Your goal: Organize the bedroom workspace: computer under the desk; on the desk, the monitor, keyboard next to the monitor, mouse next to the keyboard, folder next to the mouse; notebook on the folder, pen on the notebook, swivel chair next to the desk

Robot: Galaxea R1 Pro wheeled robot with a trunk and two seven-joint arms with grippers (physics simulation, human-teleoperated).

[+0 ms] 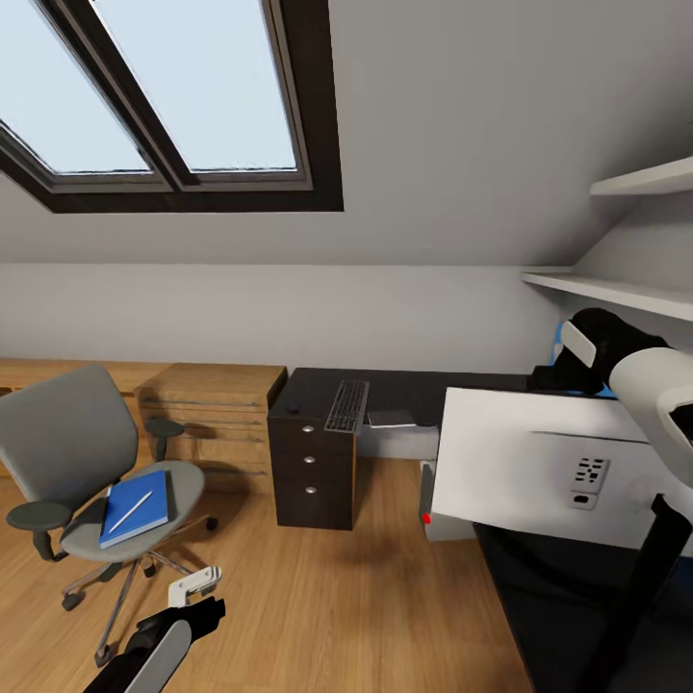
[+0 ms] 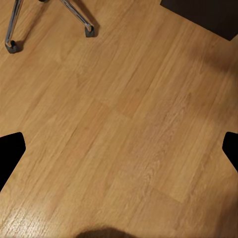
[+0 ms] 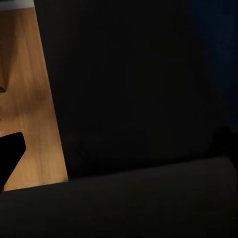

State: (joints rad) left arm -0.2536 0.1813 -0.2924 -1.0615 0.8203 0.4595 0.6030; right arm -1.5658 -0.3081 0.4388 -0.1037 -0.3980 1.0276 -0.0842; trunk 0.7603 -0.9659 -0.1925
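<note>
The left gripper (image 1: 195,585) hangs low at about seven o'clock in the head view, pale fingers parted and holding nothing. Its wrist camera looks straight down at the light wood floor (image 2: 124,124), the two dark fingertips (image 2: 10,153) wide apart at the frame edges, with two metal legs of the chair base (image 2: 79,17) on castors near eleven o'clock.

The right arm (image 1: 626,371) reaches in at three o'clock, its wrist tucked behind the monitor; I cannot tell whether that gripper is open or closed. From its own camera one dark fingertip (image 3: 10,151) shows at nine o'clock, over the black desk (image 3: 129,84) with a strip of wood floor beside it.

The swivel chair (image 1: 67,452) stands at eight o'clock, well apart from the desk. On its seat lies the blue folder (image 1: 137,506), and the pen (image 1: 130,511) lies slanted on top of it.

The desk (image 1: 404,390) runs from the centre toward four o'clock. The keyboard (image 1: 347,405) lies on the far leg of it, above the dark drawer unit (image 1: 313,472), with a thin grey notebook (image 1: 392,419) just beside it. The monitor (image 1: 539,467) stands on the near leg, white back toward me, a red light (image 1: 425,518) on the grey computer behind its lower left corner. A low wooden shelf unit (image 1: 207,409) sits against the wall behind the chair, under the skylights (image 1: 164,87).
</note>
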